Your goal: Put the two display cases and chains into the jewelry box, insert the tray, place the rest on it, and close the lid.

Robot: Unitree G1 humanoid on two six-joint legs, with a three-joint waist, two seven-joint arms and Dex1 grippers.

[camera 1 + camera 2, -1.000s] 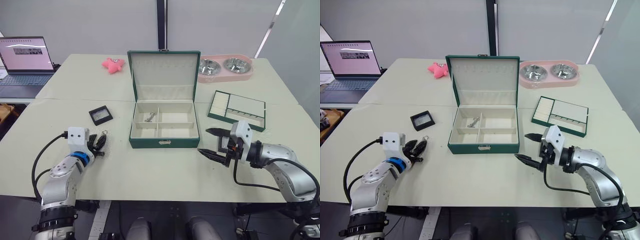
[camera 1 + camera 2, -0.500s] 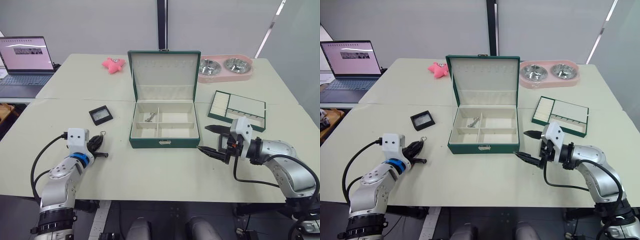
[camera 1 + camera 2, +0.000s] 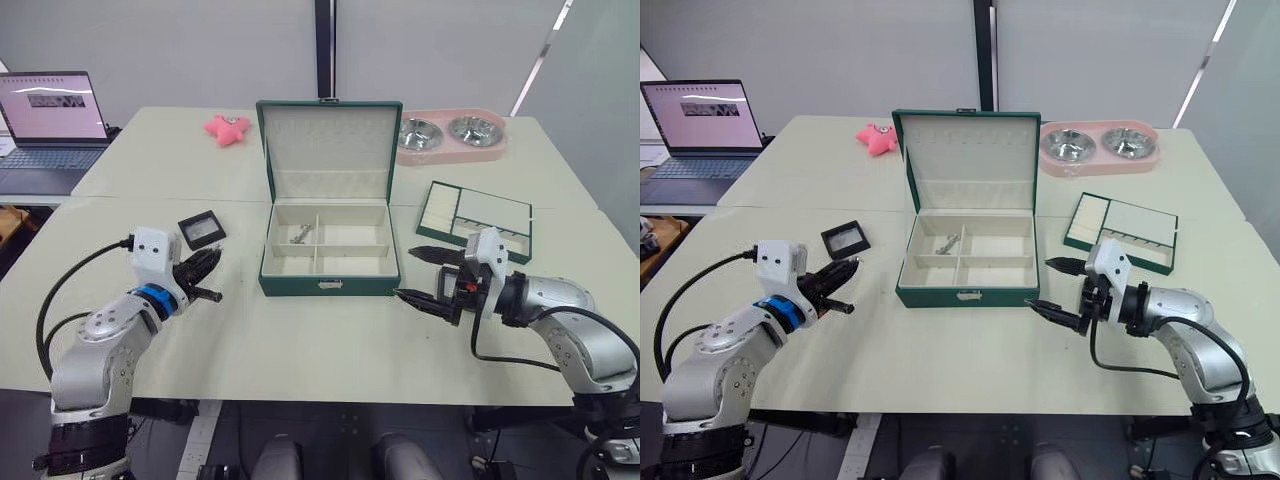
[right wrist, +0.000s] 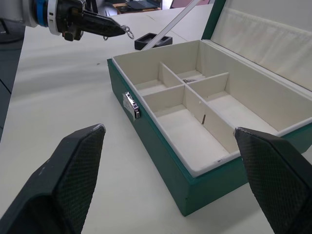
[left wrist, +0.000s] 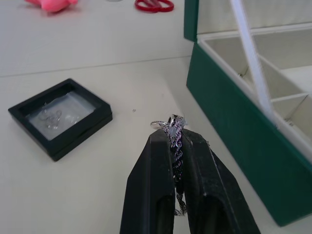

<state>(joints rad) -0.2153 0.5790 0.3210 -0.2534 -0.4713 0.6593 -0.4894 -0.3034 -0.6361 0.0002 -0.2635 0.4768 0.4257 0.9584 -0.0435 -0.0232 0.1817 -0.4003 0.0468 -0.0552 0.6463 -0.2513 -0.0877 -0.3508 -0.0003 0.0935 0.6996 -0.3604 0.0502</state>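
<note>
Left claw (image 5: 176,146) clamped on chain (image 5: 174,127), right claw (image 3: 420,275) wide — empty

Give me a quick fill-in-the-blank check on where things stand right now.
1. The left gripper is shut on a ____.
2. The right gripper is open and holds ____.
3. The jewelry box has its lid ____.
4. The black display cases lie on the ____, outside the box.

Answers: chain; nothing; open; table

Count: 2 display cases (image 3: 201,232); 2 chains (image 5: 174,127) (image 3: 299,235); 1 jewelry box (image 3: 327,285); 1 tray (image 3: 474,219); 2 steel bowls (image 3: 418,132) (image 3: 474,130); 1 laptop (image 3: 45,128).
</note>
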